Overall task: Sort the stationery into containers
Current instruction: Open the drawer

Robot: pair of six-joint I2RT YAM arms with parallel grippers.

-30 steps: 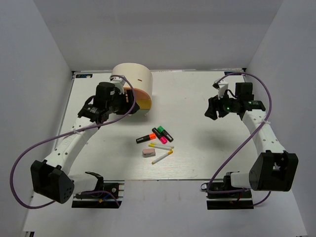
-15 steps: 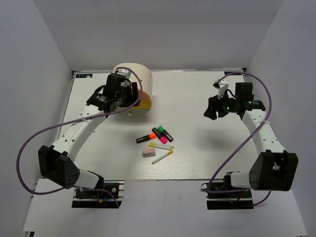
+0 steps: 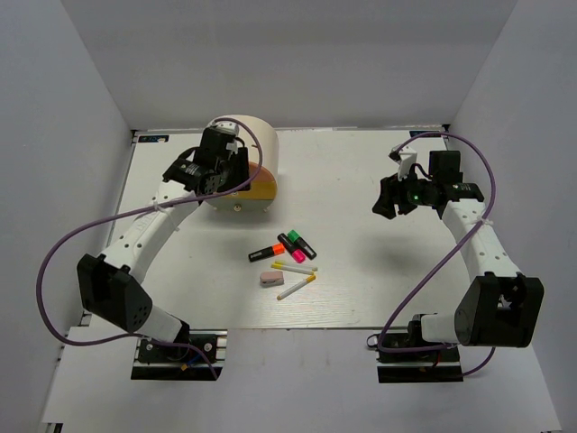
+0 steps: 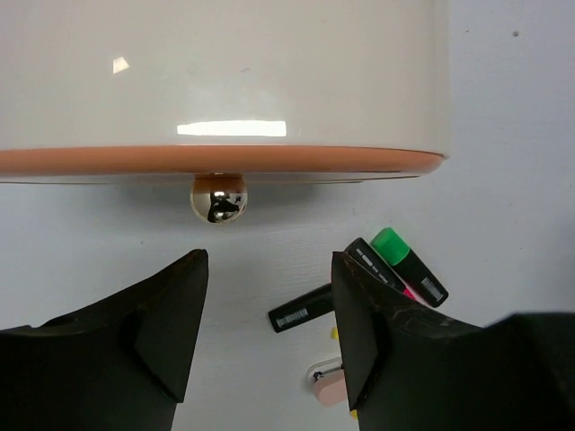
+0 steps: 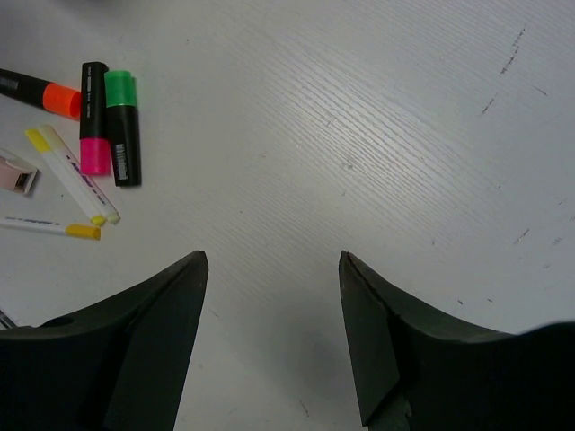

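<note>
The left gripper (image 4: 268, 269) hangs wide open and empty. Just ahead of its gap, nearer the left finger, sits the small shiny round knob (image 4: 218, 198), so the gripper seems lined up to pinch and pull it. Behind the knob runs the orange drawer front (image 4: 225, 162) of the glossy cream half-cylinder chest (image 4: 225, 72), apparently shut. Beyond the right finger, loose on the table, lie a green-ended black highlighter (image 4: 409, 260) and a pinkish pencil sharpener (image 4: 328, 384). The right gripper (image 5: 271, 269), also spread and empty, hovers over the white wood-grain table (image 5: 404, 135), likely waiting well clear.
</note>
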